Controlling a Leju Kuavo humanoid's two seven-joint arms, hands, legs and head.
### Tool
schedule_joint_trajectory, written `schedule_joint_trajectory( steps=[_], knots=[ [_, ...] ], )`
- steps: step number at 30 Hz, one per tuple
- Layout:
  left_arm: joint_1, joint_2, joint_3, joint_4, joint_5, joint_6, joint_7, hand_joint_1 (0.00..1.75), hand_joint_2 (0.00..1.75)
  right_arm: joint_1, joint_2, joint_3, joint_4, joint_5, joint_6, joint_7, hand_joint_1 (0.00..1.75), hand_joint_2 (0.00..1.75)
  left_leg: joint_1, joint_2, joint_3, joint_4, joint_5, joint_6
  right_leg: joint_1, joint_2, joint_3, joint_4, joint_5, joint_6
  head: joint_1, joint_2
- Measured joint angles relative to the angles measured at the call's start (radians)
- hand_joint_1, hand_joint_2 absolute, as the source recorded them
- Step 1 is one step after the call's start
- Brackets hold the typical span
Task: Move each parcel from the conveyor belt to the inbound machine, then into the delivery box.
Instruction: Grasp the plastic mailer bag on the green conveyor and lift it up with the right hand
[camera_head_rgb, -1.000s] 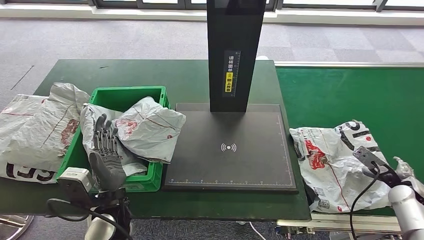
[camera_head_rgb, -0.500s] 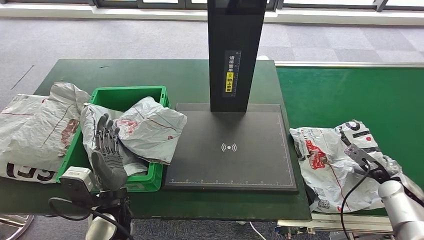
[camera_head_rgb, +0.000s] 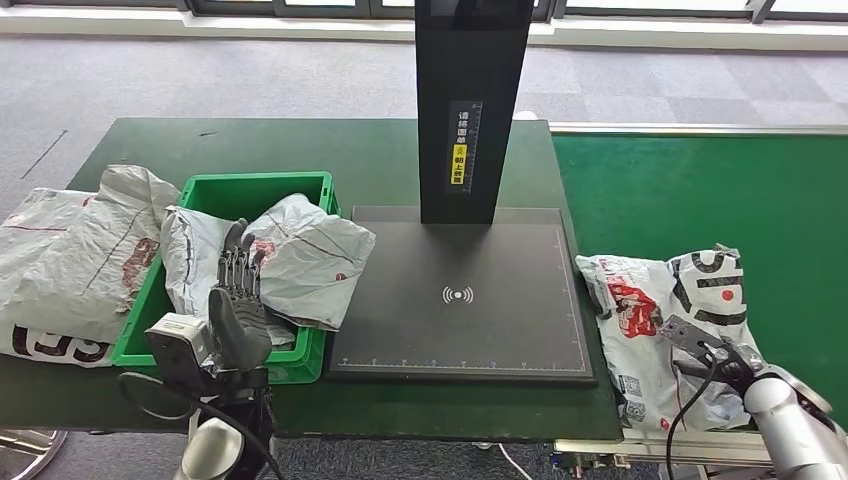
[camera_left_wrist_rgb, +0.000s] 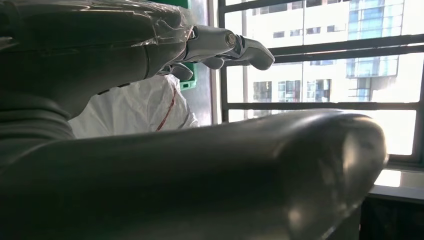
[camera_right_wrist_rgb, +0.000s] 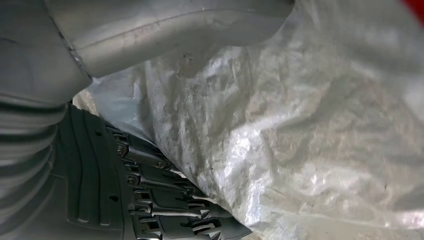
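Since a second ago the left hand (camera_head_rgb: 238, 300) has shifted toward the scanner plate (camera_head_rgb: 462, 295), fingers straight and apart, holding nothing, above the green crate (camera_head_rgb: 222, 196) and its crinkled white poly mailers (camera_head_rgb: 305, 255). Meanwhile the right hand (camera_right_wrist_rgb: 165, 205) has slid under the conveyor parcel (camera_head_rgb: 665, 320), a wrinkled glossy plastic bag with red and black print; its dark fingers (camera_right_wrist_rgb: 150, 192) press the film from beneath, thumb above, gripping it on the green belt (camera_head_rgb: 700, 185).

Right hand (camera_head_rgb: 722, 352) on conveyor parcel (camera_head_rgb: 660, 325), left hand (camera_head_rgb: 238, 305) over green box (camera_head_rgb: 222, 192)
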Motion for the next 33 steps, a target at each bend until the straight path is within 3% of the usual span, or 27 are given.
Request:
schedule_joint_trajectory(
  steps=[9,14,18,28,33],
  knots=[
    [0.008,0.002,-0.004,0.009,-0.018,-0.004,0.02,0.0,0.0,0.046,0.004,0.208,-0.118,-0.105,0.039,0.019,0.0,1.75,0.005,0.016,0.011,0.0,-0.011,-0.006,0.006,0.015,0.015,-0.002,-0.004,-0.005,0.0,0.0],
    [0.012,0.004,-0.004,0.01,-0.019,-0.004,0.02,0.0,0.0,0.046,0.004,0.261,-0.129,-0.119,0.037,0.018,0.0,1.75,0.009,0.02,0.017,0.0,-0.013,-0.009,0.009,0.02,0.02,-0.002,-0.005,-0.006,0.0,0.0],
    [0.013,0.004,-0.004,0.01,-0.02,-0.004,0.021,0.0,0.0,0.045,0.003,0.281,-0.132,-0.119,0.038,0.013,1.75,1.75,0.011,0.021,0.02,0.0,-0.014,-0.01,0.011,0.02,0.023,-0.003,-0.005,-0.007,0.0,0.0],
    [0.038,0.004,-0.004,-0.019,-0.046,-0.001,0.047,0.0,0.0,0.04,-0.007,0.383,-0.173,-0.095,-0.024,-0.007,1.75,1.75,0.011,0.022,0.025,0.0,-0.016,-0.009,0.011,0.02,0.028,-0.004,-0.006,-0.008,0.0,0.0],
    [0.069,0.002,-0.003,-0.057,-0.072,0.005,0.061,0.0,0.0,0.063,0.025,0.39,-0.214,-0.091,-0.197,0.04,1.75,1.75,0.011,0.021,0.021,0.0,-0.015,-0.01,0.011,0.019,0.026,-0.003,-0.007,-0.009,0.0,0.0]
  ],
)
